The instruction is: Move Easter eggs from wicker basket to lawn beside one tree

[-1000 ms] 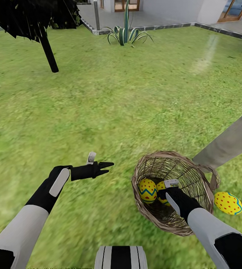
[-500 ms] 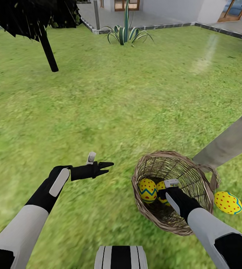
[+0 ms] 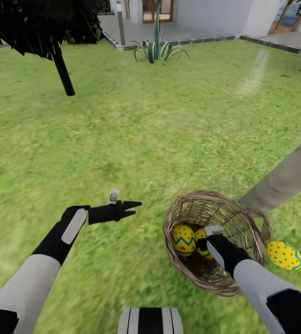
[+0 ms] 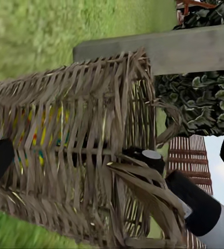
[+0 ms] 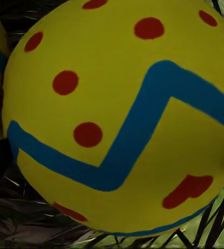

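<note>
From the head view, the wicker basket [image 3: 215,241] stands on the lawn [image 3: 146,139], near the base of the pale tree trunk [image 3: 285,178] that slants away to the right. Two Easter eggs lie inside it: one egg [image 3: 183,240] against the left wall, and a second egg [image 3: 200,241] beside it, partly covered by the right pincer [image 3: 207,242], which reaches down into the basket. A third egg [image 3: 284,255] lies on the grass just outside the basket, near the trunk. The left pincer [image 3: 131,208] hovers over the grass left of the basket, its fingers slightly spread and empty.

The left wrist view looks at the basket's woven side [image 4: 75,155], with the trunk [image 4: 158,49] behind it and the right arm [image 4: 195,202] entering the rim.

In the right wrist view, a yellow egg [image 5: 122,119] sits very close between the dark fingertips at both edges; whether they actually pinch it I cannot tell.
</note>
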